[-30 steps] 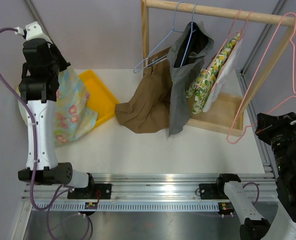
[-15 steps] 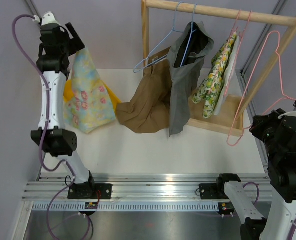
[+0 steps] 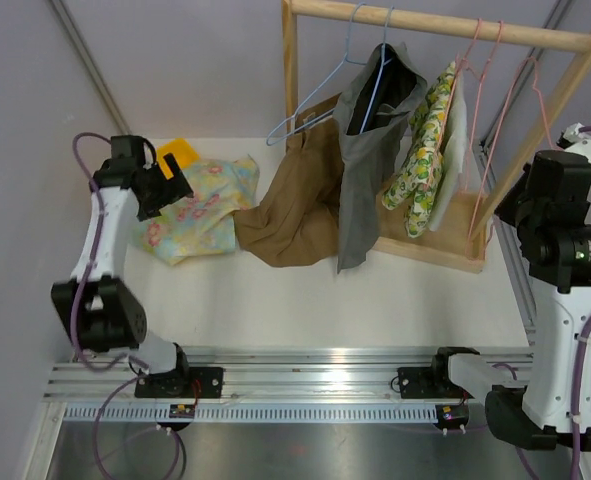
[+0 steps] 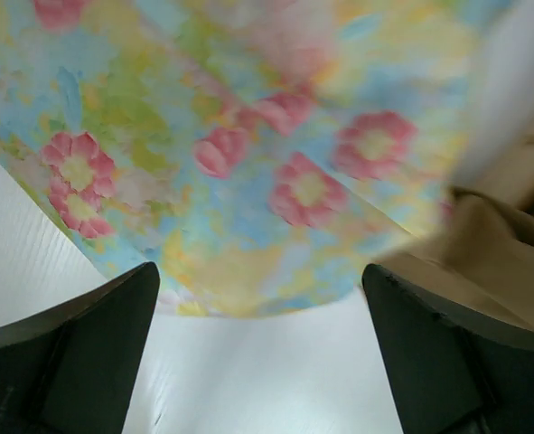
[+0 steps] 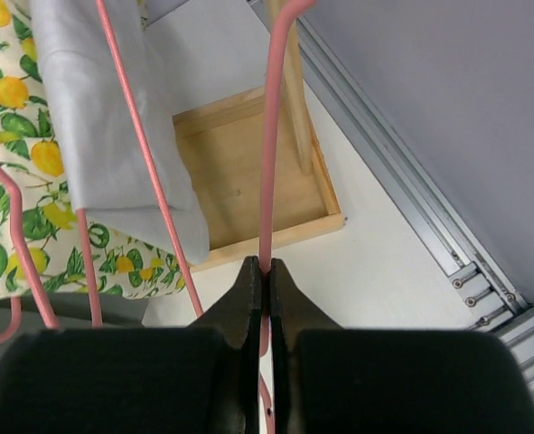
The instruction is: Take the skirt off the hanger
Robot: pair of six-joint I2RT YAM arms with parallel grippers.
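Floral skirt [image 3: 200, 205] is off any hanger as far as we can see. It's lying in a crumpled heap on the left side of the white table [image 3: 375, 290], draped partly over the yellow tray [image 3: 178, 153] so only the tray's far corner pokes out. Its right edge sits right up against the brown garment [image 3: 295, 200], which spills down from the rack onto the table.

The left gripper [image 4: 262, 307] hangs just over the skirt with its jaws spread wide and nothing between them. In the wrist view we see both dark fingers [image 4: 77, 353] far apart, with the flowery cloth and a bit of bare table showing through the gap.

Over on the right, the right gripper [image 5: 259, 280] is clamped tight on the wire of a pink hanger [image 5: 268, 136], beside the right upright of the wooden rack. That hanger looks bare from what we can make out. We can't tell from these shots whether its hook is actually on the rail.

The rest of the rack is busy: a grey garment [image 3: 365, 170] hangs in the middle, a lemon-print piece [image 3: 425, 150] hangs next to it on other pink wire, and a light blue hanger [image 3: 315, 115] dangles tilted above the brown one. The rack's flat wooden base [image 5: 248, 172] sits below the right gripper.
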